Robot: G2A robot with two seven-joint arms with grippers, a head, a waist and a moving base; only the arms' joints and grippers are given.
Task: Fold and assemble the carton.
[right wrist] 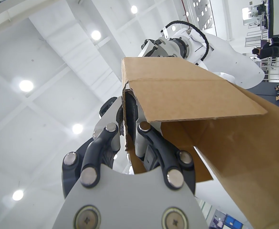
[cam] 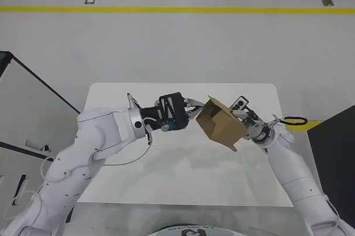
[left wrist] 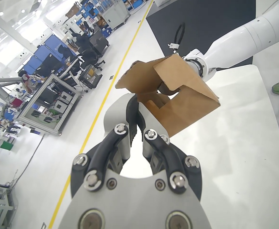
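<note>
left jaws are closed almost fully, their dark tips empty and close to a brown cardboard carton (cam: 220,124). right jaws are clamped tight on the opposite side, with a thin cardboard wall (right wrist: 126,129) sandwiched between the two pads. the carton hangs in the air between the two arms, tilted, above the far right part of a white desk (cam: 166,171), and does not touch the surface. it is partly formed: the side walls stand up as a box shape, one end is open, and loose flaps (left wrist: 134,77) stick outward from that end on the left arm's side.
</note>
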